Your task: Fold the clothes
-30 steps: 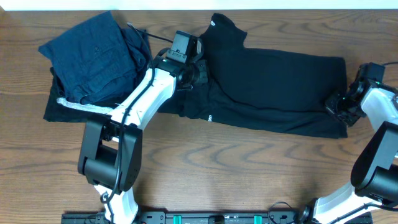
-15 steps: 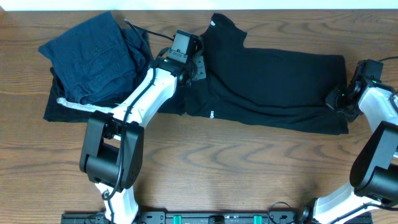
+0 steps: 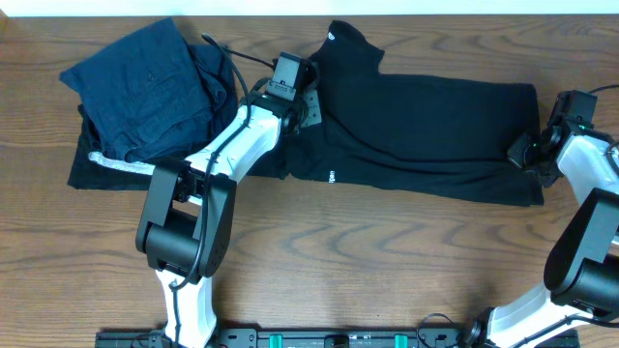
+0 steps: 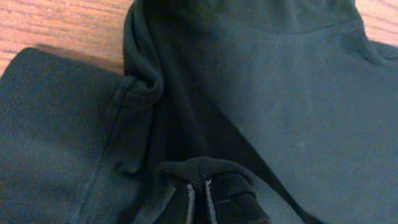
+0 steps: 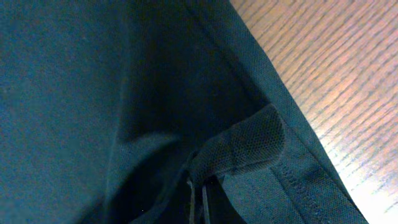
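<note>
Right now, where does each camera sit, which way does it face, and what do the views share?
Overhead: fixed above the table, looking straight down; both arms, black top and navy garments show.
Left wrist: on that wrist, looking down past the left gripper, shut on the top.
Right wrist: on that wrist, looking down past the right gripper, shut on the top's hem.
Shared: all three show black top and table.

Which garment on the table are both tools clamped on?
The long black top spread centre-right; the navy pile and striped black piece sit ungripped at left.
</note>
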You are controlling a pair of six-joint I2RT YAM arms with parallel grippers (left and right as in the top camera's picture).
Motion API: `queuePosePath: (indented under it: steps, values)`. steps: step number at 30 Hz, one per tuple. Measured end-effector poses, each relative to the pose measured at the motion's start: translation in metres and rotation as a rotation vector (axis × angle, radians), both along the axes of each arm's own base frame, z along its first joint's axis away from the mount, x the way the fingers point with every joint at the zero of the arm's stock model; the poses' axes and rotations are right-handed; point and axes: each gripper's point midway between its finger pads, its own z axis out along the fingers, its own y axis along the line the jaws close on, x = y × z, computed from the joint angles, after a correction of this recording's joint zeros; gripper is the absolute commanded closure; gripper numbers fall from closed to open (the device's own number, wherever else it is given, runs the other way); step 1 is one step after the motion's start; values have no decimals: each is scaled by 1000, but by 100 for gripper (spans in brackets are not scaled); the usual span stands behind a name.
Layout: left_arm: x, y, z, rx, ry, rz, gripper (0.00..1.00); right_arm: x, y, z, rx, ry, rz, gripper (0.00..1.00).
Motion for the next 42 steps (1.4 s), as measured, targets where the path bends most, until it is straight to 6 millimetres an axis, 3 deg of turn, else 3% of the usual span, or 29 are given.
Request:
queuePosePath:
  steps: [9,13,15,16,19,22,25,27,30,32,35,38,42]
  values:
    - [4,1,1,6,-18,9,94,7,-3,2,-11,-30,0,96]
    - [6,1,-9,12,-11,10,94,9,-3,3,-14,-37,1,96]
    - [5,2,-17,19,2,12,94,9,-3,3,-14,-39,0,83]
    - [5,2,-19,22,5,13,87,10,-4,3,-17,-40,3,72]
    - [8,2,-21,28,-5,2,69,11,-6,4,-26,-47,-3,50]
    - [14,0,-17,27,-42,-4,47,15,-8,6,-46,-62,18,35]
    - [16,0,-15,30,-50,-6,34,20,-7,8,-56,-78,74,20]
    - [13,3,-17,43,-35,-12,26,18,-3,10,-42,-57,113,19]
    - [4,11,-9,62,-6,-14,23,12,3,22,-8,-2,150,20]
    - [-6,19,5,75,14,-11,24,10,6,35,12,25,165,20]
    - [-26,32,40,87,32,-10,24,7,12,53,55,48,177,20]
    - [-52,41,61,109,85,-15,24,-3,21,55,96,90,181,22]
    - [-79,51,49,161,201,-38,24,-22,27,44,126,158,172,32]
